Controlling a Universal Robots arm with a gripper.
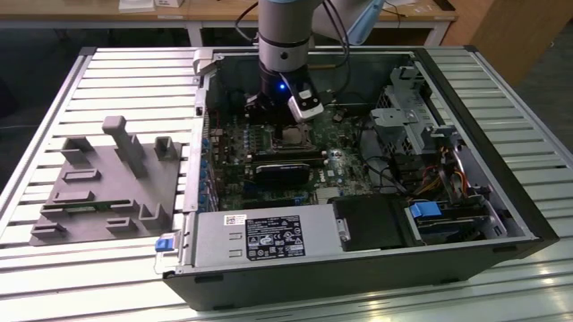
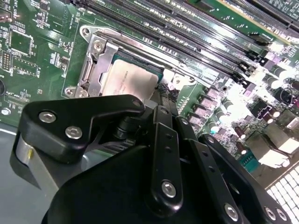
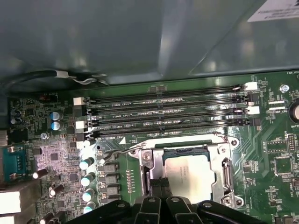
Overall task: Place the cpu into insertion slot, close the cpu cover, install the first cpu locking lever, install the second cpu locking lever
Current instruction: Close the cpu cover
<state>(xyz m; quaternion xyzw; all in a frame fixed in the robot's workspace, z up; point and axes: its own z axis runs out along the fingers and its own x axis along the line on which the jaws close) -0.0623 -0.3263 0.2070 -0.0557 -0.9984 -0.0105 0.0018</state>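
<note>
The big table (image 1: pixel 117 74) has a slatted top. An open computer case (image 1: pixel 512 157) lies on it and covers the middle and the side toward the exterior view's right. A grey holder block (image 1: pixel 98 181) sits near the table edge on the exterior view's left, right beside the case.

1 robot arm (image 1: pixel 284 40) reaches straight down into the case, over the green board (image 1: pixel 228 176).

On that board, 4 long black memory slots (image 3: pixel 163 114) lie side by side. Just beside them is the insertion slot (image 2: pixel 97 45), with its shiny rim. The cpu cover (image 2: pixel 100 70) looks like it lies flat on the slot, so I think it is closed. The cpu (image 2: pixel 133 79) sits inside the slot, and its grey top shows through the cover's window.

In the first wrist view, the gripper (image 3: pixel 158 184) has its 2 tips pressed close together. It is holding nothing. The tips are low over the slot's edge, just beside the cpu.

A thin wire lever (image 3: pixel 117 152) sticks out from the slot corner near the memory slots. It is on the same side of the cpu as the tips and a little way off from them. Its long part points away from the slot, along the line of the memory slots. It does not look locked down yet.
</note>
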